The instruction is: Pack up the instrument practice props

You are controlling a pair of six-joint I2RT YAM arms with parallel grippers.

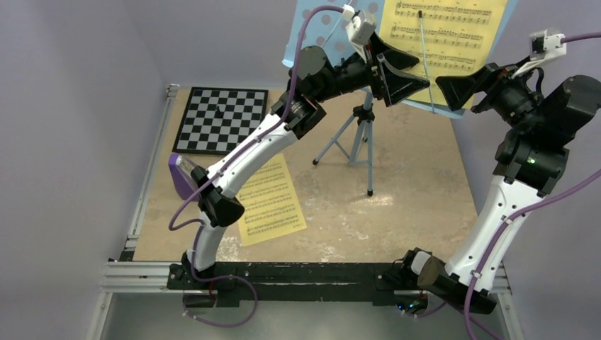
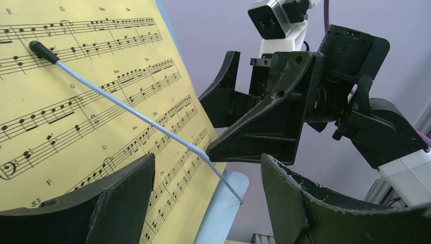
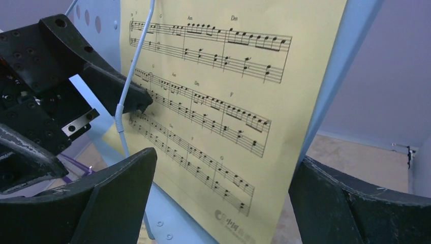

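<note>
The light blue music stand [image 1: 306, 28] stands at the back on its tripod legs [image 1: 360, 138]. A yellow music sheet [image 1: 453, 32] leans on its tray under a thin wire retainer [image 1: 425, 60]. A second yellow sheet [image 1: 273, 202] lies flat on the table. The purple metronome [image 1: 181, 177] is partly hidden behind the left arm. My left gripper [image 1: 424, 76] is open and empty beside the sheet's lower edge [image 2: 76, 101], with the wire [image 2: 127, 107] in front of it. My right gripper [image 1: 453, 88] is open, its jaws either side of the sheet's lower corner [image 3: 218, 101] and the tray edge [image 3: 345, 61].
A black-and-white checkerboard [image 1: 221, 119] lies at the back left of the table. The two grippers are close together and face each other at the stand; the right gripper [image 2: 264, 122] fills the left wrist view. Grey walls enclose the back and sides.
</note>
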